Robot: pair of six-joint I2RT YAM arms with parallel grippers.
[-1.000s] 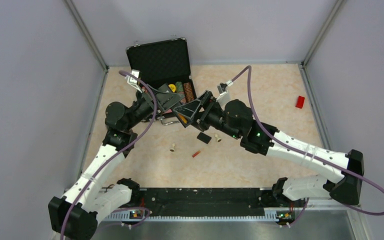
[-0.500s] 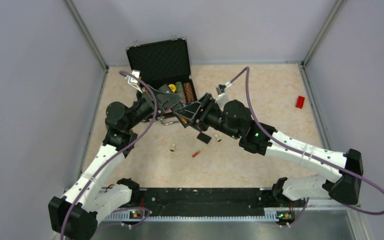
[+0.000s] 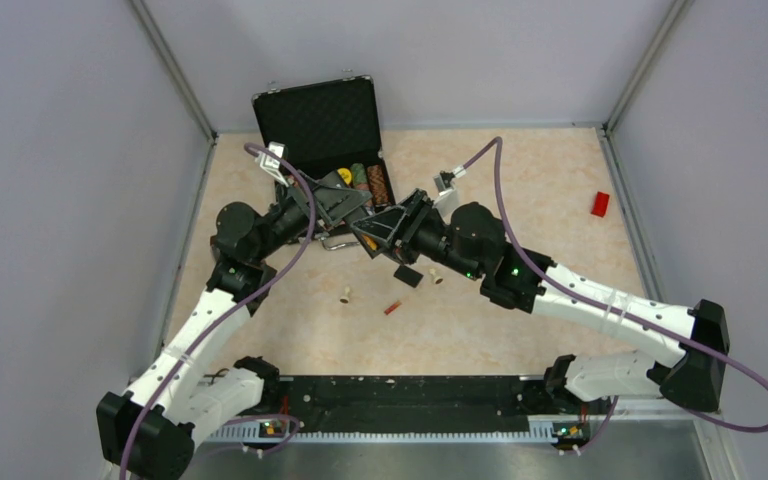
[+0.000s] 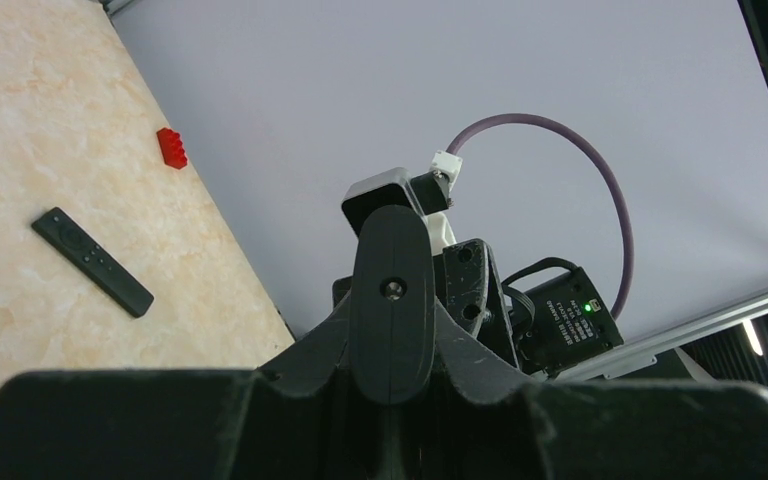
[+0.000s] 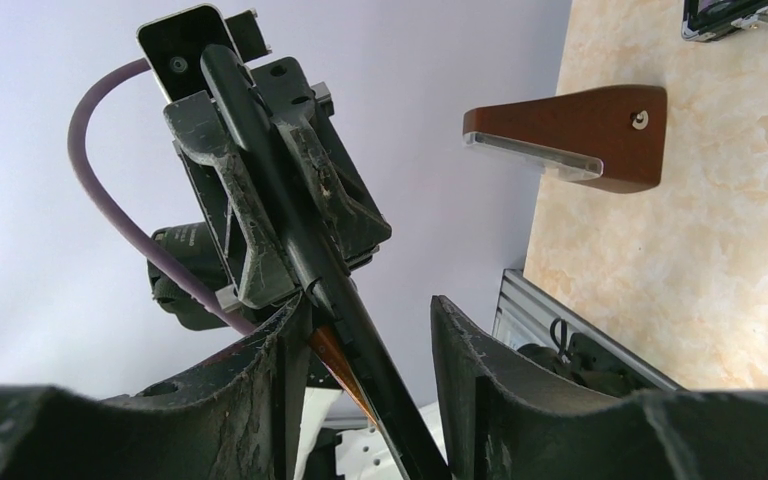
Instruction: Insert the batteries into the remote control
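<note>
My left gripper [image 3: 348, 212] is shut on one end of the slim black remote control [image 5: 290, 230] and holds it above the table in front of the case; in the left wrist view [image 4: 392, 330] the remote's rounded end [image 4: 392, 290] stands up between the fingers. My right gripper [image 5: 370, 312] is open, its jaws set apart around the remote's other end. One red-orange battery [image 5: 345, 365] lies along the remote, close to my right gripper's left finger [image 5: 280, 340]. The second battery [image 3: 392, 307] lies on the table. The small black back cover [image 3: 407, 276] lies near it.
An open black case [image 3: 330, 130] with small items stands at the back. Two cream pegs [image 3: 345, 295] [image 3: 436, 277] lie on the table. A red brick [image 3: 600, 203] sits at the right. A brown wedge [image 5: 570, 135] and another black buttoned bar [image 4: 90, 262] also lie there.
Both grippers, joined around the remote, have stayed in place. The loose battery, cover and pegs have not moved.
</note>
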